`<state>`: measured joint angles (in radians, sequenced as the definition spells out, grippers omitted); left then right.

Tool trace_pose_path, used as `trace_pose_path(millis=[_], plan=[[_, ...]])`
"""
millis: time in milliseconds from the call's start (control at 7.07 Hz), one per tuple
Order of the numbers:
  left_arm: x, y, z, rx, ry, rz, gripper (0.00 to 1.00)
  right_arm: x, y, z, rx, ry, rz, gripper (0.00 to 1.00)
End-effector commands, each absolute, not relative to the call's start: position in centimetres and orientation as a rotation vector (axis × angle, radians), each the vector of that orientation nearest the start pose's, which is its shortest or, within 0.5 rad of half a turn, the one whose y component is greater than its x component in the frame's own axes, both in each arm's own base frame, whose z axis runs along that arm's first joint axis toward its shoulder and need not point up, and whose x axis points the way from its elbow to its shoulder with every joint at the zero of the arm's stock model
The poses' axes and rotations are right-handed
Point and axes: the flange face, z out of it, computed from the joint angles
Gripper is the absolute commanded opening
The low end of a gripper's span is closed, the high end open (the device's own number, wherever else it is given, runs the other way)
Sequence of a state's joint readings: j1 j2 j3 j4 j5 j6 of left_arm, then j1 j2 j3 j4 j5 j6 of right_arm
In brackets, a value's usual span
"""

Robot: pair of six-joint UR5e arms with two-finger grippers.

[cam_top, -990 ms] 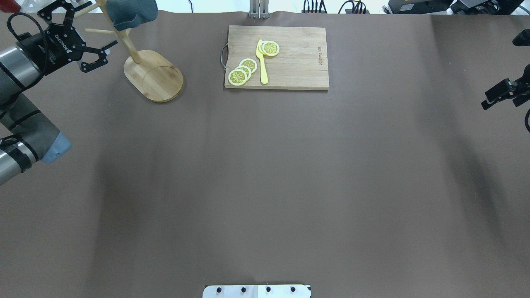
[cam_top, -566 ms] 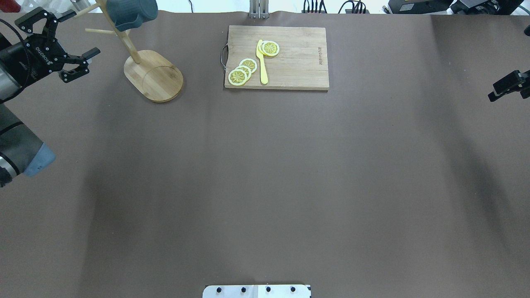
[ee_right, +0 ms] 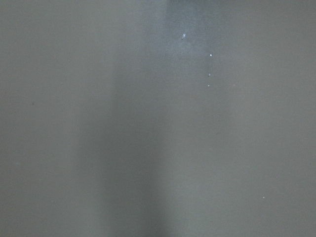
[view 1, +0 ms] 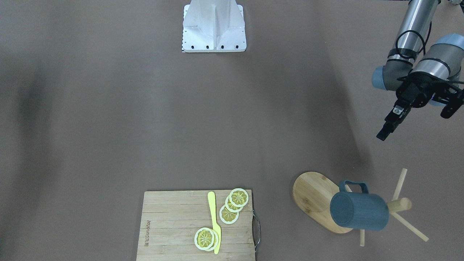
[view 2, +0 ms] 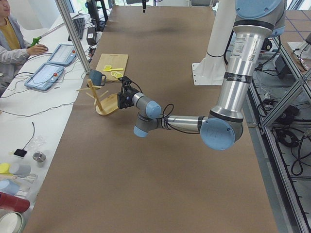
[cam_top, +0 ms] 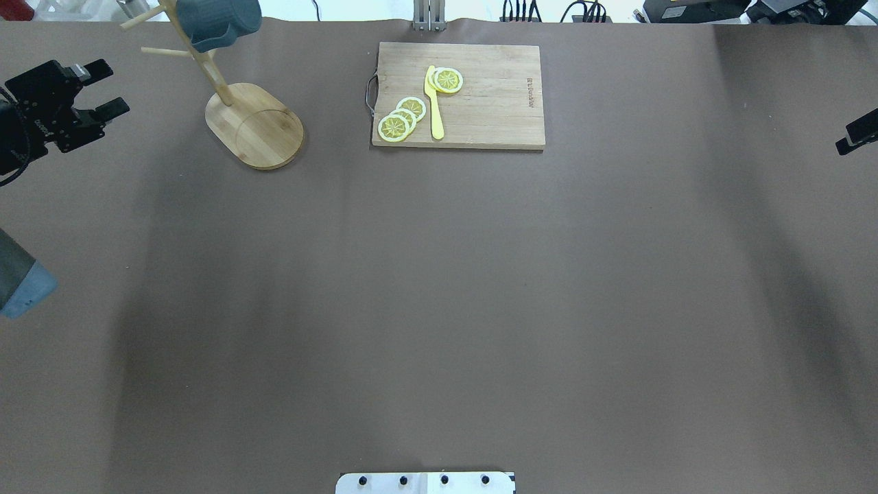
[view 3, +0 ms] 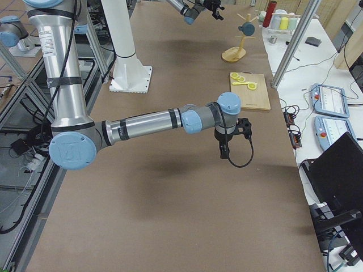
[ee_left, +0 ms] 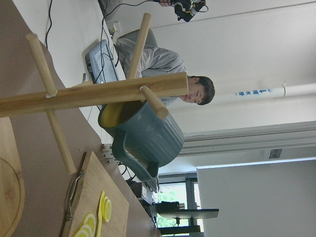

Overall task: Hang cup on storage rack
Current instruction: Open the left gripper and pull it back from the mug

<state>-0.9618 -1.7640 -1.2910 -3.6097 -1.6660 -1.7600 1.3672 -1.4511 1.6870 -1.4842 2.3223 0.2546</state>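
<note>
Left claw (cam_top: 108,87) well apart from cup (cam_top: 218,20)

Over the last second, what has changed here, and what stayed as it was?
The left gripper pulled back from the storage rack, leftward in the overhead view, fingers open and empty. The right gripper also drew back, rightward, and is nearly out of that view. Nothing was grasped or released. The cup hangs on its peg as before; the cutting board is unmoved.
</note>
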Motion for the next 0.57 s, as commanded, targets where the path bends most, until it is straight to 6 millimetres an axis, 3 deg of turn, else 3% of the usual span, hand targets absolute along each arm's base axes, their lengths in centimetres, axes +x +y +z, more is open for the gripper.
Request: trace_pose_path(millis=[0,141,283,424], plan=[[15.9,-51.0,49.5,0.981,1.693,-0.548,0.97,-3.3,-55.2,53.5,0.148,-0.766,-0.063,1.00],[13.0,-51.8,50.9,1.099,1.521,-0.510,0.97,-2.6,-55.1,53.7,0.152,-0.755,-0.050,1.00],[10.7,-53.5,50.9,1.199,1.312,-0.445,0.97,-2.2,-55.0,54.0,0.151,-0.752,-0.043,1.00],[9.6,-54.7,51.6,1.215,1.138,-0.390,0.97,-1.4,-54.7,54.4,0.150,-0.750,-0.028,1.00]])
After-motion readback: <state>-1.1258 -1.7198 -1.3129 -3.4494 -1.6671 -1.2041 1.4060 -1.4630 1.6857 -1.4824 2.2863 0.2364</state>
